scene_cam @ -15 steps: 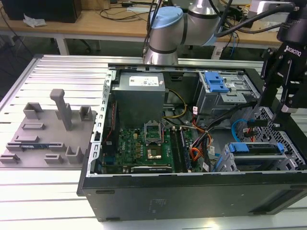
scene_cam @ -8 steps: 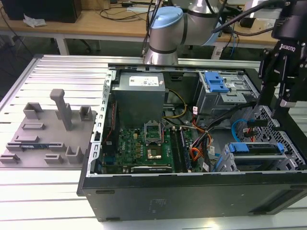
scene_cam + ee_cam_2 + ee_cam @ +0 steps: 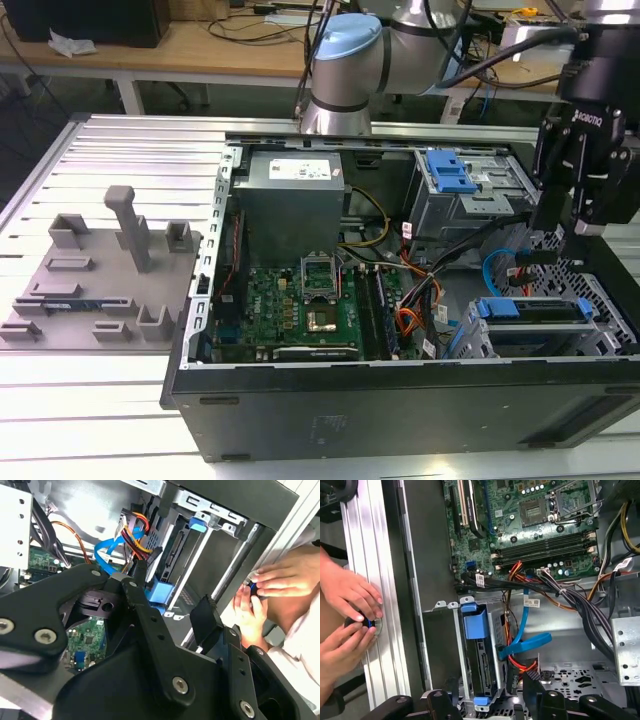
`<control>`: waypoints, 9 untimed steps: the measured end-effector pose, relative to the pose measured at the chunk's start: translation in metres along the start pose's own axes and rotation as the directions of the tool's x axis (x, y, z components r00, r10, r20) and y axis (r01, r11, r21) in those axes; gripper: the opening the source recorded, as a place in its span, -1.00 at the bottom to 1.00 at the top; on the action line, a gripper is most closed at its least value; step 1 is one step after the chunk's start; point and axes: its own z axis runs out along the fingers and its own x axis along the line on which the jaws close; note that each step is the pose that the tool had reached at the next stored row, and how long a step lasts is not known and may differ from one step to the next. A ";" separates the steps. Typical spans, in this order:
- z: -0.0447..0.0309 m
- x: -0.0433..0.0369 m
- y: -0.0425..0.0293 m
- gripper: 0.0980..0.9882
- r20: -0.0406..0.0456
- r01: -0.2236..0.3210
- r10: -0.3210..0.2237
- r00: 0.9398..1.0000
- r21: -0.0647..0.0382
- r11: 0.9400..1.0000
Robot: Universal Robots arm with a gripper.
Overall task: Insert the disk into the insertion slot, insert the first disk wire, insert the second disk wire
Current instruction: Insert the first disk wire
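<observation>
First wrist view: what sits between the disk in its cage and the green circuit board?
A bundle of black cables crosses there, between the disk and the circuit board, in the first wrist view.

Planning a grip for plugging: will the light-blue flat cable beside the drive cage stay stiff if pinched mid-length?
Probably floppy: the light-blue cable bends and twists in loose curves. Being thin and glossy, it would likely fold or slip under a pinch. It looks light.

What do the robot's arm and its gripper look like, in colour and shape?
The arm has silver-grey tubes and a round light-blue joint cap, with black cables along it. The gripper is black, with jointed, bolted finger links and white lettering.
</observation>
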 end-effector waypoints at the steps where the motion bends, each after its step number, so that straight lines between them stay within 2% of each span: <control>1: 0.0010 -0.0006 0.0000 0.18 0.000 0.004 -0.004 1.000 0.004 1.000; 4: 0.0033 -0.0046 0.0004 0.18 0.000 0.040 -0.040 0.999 0.037 0.999; 7: 0.0029 -0.0122 0.0019 0.18 -0.005 0.040 -0.040 0.999 0.050 0.998; 9: 0.0027 -0.0174 0.0035 0.18 -0.013 0.039 -0.038 0.999 0.055 0.998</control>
